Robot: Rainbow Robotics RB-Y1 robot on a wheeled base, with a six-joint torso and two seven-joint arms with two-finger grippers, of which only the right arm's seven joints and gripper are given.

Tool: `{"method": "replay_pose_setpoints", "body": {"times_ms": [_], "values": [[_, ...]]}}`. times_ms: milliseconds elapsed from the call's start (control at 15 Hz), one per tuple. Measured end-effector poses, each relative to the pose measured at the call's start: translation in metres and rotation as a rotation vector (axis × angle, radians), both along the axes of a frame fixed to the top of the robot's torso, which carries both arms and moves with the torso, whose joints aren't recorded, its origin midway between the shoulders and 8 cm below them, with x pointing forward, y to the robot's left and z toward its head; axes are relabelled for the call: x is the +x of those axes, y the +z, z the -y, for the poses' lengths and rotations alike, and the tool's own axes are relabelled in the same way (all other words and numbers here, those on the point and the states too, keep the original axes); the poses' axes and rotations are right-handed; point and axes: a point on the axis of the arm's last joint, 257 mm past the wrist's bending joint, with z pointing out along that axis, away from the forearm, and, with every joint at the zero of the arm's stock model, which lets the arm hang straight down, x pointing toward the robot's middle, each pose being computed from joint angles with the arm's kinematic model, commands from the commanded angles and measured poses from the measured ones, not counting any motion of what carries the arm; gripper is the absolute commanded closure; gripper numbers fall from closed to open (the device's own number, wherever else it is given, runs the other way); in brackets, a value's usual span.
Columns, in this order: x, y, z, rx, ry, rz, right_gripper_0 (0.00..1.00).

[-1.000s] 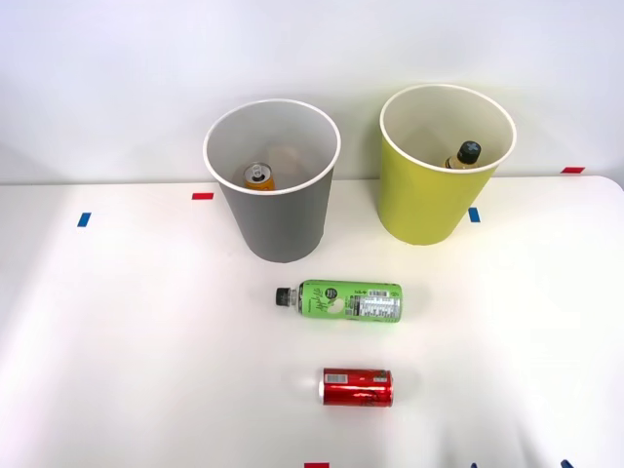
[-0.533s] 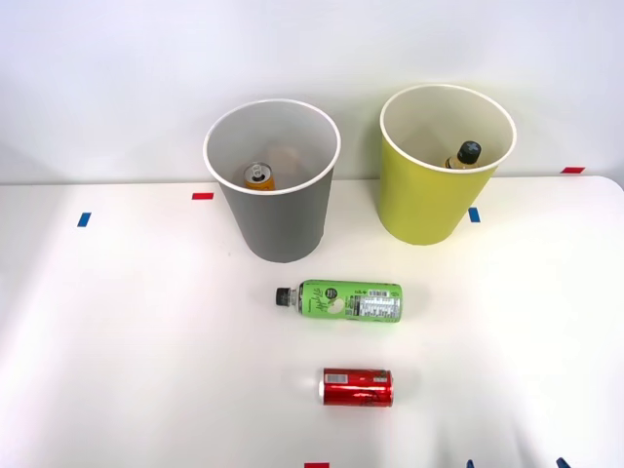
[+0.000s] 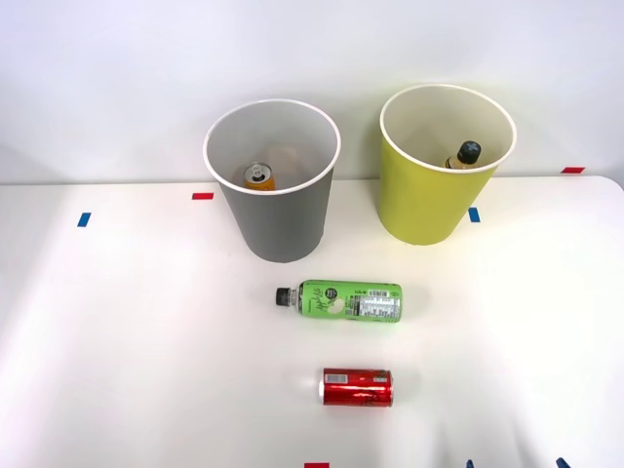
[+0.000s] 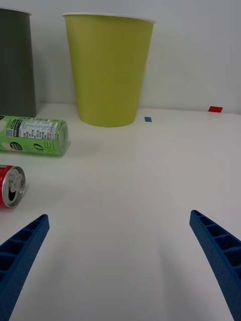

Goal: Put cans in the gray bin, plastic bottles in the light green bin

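Nearest the robot, the right gripper (image 4: pixel 120 261) hangs low over the white table (image 3: pixel 117 341) with its blue ribbed fingers (image 4: pixel 22 253) spread wide and nothing between them, facing the bins as if lining up for a pick. Just ahead of it and off to its left lies the red can (image 3: pixel 357 387), a short, glossy metal cylinder on its side, its silver pull-tab end turned toward the wrist camera; lying down, it could roll if nudged along its curved wall. A little farther back, and apart from the can, the green-labelled bottle (image 3: pixel 343 300) also lies on its side, a smooth plastic body with a printed label and a black cap pointing to the robot's left. Both probably await sorting.

Beyond them stand the two tapered round bins, upright and close together. The gray bin (image 3: pixel 278 219) has a white rim and white inside, and the silver top of an orange can (image 3: pixel 258 176) shows at its bottom. The light green bin (image 3: pixel 429 200) to its right already holds a black-capped bottle (image 3: pixel 464 156) leaning against the inner wall.
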Motion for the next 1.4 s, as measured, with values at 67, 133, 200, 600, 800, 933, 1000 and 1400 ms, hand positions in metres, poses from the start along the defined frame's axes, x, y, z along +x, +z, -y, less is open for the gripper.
{"method": "replay_pose_setpoints", "body": {"times_ms": [67, 133, 200, 600, 800, 933, 1000, 1400], "values": [[0.0, 0.0, 0.0, 0.0, 0.0, 0.0, 0.03], [0.0, 0.0, 0.0, 0.0, 0.0, 0.0, 0.03], [0.0, 0.0, 0.0, 0.0, 0.0, 0.0, 0.03], [0.0, 0.0, 0.0, 0.0, 0.0, 0.0, 0.03], [0.0, 0.0, 0.0, 0.0, 0.0, 0.0, 0.03], [0.0, 0.0, 0.0, 0.0, 0.0, 0.0, 0.03], [0.0, 0.0, 0.0, 0.0, 0.0, 0.0, 0.03], [0.0, 0.0, 0.0, 0.0, 0.0, 0.0, 0.03]]}}
